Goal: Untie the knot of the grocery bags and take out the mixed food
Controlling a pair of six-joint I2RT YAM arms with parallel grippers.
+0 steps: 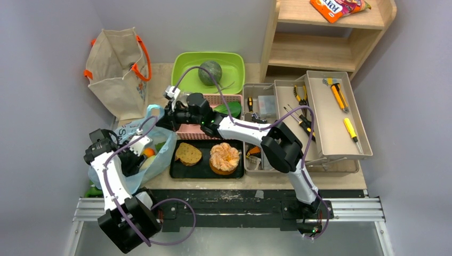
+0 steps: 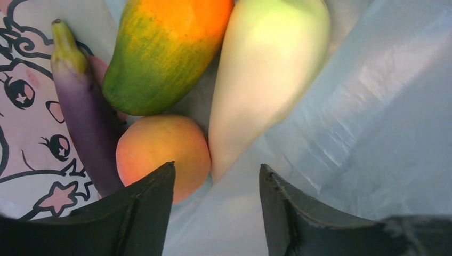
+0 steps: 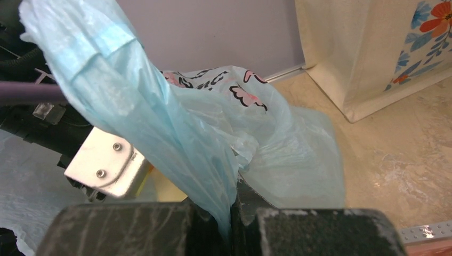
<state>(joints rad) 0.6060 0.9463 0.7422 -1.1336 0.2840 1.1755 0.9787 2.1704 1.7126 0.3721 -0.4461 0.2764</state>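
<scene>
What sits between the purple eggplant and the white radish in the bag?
A peach and a green-and-orange fruit beyond it, between eggplant and radish, shown in the left wrist view.

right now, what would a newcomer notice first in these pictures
The blue bag on the left, its edge pinched and held up by the shut right end effector. Inside it, the open left end effector hangs over a peach, beside an eggplant, a pale radish and a green-and-orange fruit. Farther back, a round melon sits in a bright green tub.
</scene>
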